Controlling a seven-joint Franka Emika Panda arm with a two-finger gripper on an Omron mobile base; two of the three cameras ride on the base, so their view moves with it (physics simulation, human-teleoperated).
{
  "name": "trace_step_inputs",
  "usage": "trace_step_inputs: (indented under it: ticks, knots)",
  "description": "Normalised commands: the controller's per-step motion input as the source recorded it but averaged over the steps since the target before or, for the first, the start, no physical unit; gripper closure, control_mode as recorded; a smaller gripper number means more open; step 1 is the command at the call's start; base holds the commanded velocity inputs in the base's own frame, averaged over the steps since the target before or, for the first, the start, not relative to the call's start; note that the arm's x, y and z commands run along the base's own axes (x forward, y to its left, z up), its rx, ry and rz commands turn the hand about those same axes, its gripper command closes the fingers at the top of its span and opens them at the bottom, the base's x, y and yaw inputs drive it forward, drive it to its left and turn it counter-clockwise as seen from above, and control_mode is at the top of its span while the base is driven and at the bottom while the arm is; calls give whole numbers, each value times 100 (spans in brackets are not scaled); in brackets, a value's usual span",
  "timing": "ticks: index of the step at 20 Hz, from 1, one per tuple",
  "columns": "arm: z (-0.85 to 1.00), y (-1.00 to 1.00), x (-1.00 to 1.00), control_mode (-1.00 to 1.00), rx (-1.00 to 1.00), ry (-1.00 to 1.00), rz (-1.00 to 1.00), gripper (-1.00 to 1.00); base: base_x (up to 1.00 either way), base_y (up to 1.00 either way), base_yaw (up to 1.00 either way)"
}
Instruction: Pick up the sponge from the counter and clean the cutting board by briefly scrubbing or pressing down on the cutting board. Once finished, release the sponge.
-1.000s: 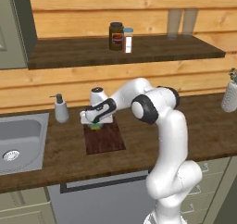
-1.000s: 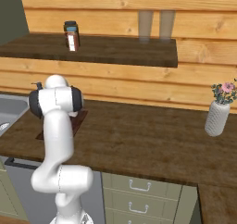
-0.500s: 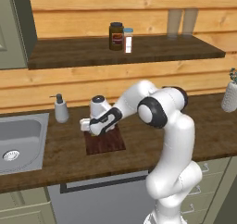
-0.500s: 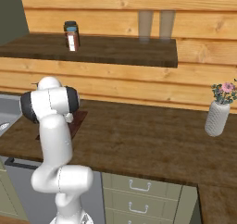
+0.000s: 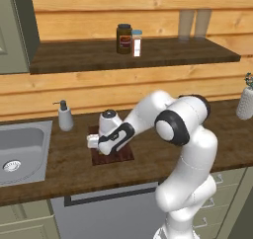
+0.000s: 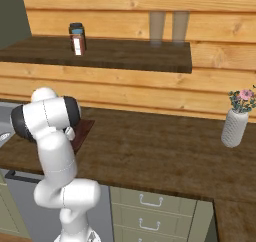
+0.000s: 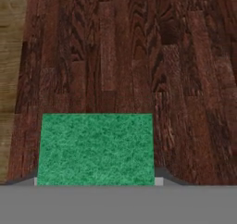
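Observation:
The green-topped sponge (image 7: 96,148) sits between my gripper's fingers at the bottom of the hand view, directly over the dark reddish-brown cutting board (image 7: 139,61). In the left base view my gripper (image 5: 97,144) is low over the left part of the cutting board (image 5: 121,155), which lies on the dark wood counter (image 5: 59,161); the hand hides the sponge there. From the right base view, a corner of the cutting board (image 6: 83,130) shows behind my arm. The gripper is shut on the sponge.
A white soap dispenser (image 5: 64,117) stands left of the board, and the steel sink (image 5: 20,151) lies further left. A vase (image 6: 235,126) stands at the counter's far right. The wall shelf above holds a dark jar (image 5: 124,38) and a small shaker (image 5: 137,43).
My hand has slid with the sponge from the back of the board toward its front left and come lower. The elbow has swung outward to the right.

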Motion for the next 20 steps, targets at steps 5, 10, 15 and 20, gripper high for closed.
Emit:
trace_step_inputs:
  ticks: [5,10,15,20]
  knots:
    - [-63,-20,-100,-100,4,0,0,100,0,0,0]
    - [-70,-22,-100,-100,4,0,0,100,0,0,0]
    - [-64,-41,-68,-100,5,3,0,100,0,0,0]
    - [-41,-83,0,-100,10,9,0,100,0,0,0]
